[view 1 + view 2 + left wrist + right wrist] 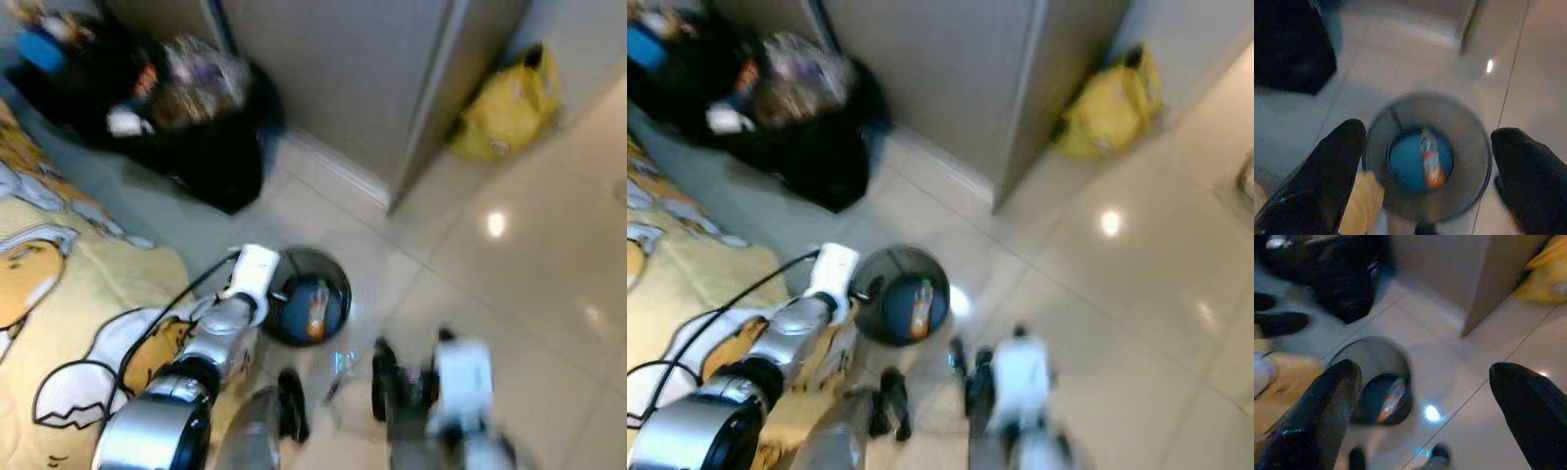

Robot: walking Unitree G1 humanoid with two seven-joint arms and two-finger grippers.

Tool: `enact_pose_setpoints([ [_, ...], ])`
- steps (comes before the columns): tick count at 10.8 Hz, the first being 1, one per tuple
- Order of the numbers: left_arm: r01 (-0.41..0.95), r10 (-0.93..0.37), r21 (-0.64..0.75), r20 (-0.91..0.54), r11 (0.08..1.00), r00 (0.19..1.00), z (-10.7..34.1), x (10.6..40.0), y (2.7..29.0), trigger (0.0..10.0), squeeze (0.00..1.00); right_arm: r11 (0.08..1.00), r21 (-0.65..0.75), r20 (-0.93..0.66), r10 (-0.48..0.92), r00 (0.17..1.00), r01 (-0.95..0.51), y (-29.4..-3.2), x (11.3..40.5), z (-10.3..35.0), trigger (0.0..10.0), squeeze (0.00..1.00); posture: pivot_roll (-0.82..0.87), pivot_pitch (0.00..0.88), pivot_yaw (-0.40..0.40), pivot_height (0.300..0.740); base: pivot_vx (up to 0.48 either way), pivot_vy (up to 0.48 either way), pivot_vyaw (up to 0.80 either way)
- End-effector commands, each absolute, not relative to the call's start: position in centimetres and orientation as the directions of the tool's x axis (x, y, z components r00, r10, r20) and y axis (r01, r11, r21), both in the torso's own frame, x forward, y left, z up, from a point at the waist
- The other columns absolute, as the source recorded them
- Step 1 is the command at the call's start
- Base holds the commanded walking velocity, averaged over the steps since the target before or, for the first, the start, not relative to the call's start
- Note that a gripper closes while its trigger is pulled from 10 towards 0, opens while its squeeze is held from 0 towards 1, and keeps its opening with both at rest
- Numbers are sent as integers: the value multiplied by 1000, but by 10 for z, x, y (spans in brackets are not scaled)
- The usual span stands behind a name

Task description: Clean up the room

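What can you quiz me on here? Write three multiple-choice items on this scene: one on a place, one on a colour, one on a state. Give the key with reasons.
1. Where does the orange item lie?
A. Inside the bin
B. On the blanket
C. Beside the yellow bag

2. What colour is the bag by the wall corner?
A. Red
B. Yellow
C. White

3. How do the left gripper's fingers stand?
A. Shut on the bin's rim
B. Shut on the orange item
C. Open, holding nothing

Key:
1. A: the left wrist view looks down into the round bin, and the item rests on its blue bottom.
2. B: in the left eye view the bag slumped on the floor past the corner is plainly yellow.
3. C: the left gripper has its two black fingers spread wide apart above the bin, with nothing between them.
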State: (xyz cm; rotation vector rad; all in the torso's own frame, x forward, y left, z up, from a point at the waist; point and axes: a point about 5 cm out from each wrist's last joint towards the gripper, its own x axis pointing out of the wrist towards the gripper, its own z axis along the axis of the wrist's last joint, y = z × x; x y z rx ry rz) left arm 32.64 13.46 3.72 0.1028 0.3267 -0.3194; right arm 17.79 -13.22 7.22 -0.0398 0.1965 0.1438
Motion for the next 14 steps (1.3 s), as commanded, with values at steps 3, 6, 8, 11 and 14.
enact_pose_setpoints([
  [3, 309, -312, -59, -42, 949, 949, 94, 340, 141, 10000, 0, 999, 27, -154, 25, 988, -21, -165, 223, 68, 10000, 0, -41, 0, 93, 740, 0, 0, 0],
  [6, 417, -417, -105, 20, 903, 909, 92, 284, 161, 10000, 0, 999, 26, -132, -22, 991, 26, -188, 256, 66, 10000, 0, 1, 0, 65, 740, 0, 0, 0],
  [8, 244, -253, -147, -44, 959, 966, 76, 281, 161, 10000, 0, 1000, 13, -124, 13, 992, -12, -185, 271, 68, 10000, 0, 7, 0, 38, 740, 0, 0, 275],
  [11, 141, -151, -96, -112, 985, 982, 70, 286, 148, 10000, 0, 995, -18, -171, 95, 981, -99, -189, 264, 60, 10000, 0, -8, 0, -59, 740, 0, 0, 458],
  [14, 213, -215, -27, -77, 977, 974, 81, 295, 134, 10000, 0, 994, 55, -164, 98, 982, -90, -182, 266, 54, 10000, 0, -27, 0, 1, 740, 0, 0, 456],
])
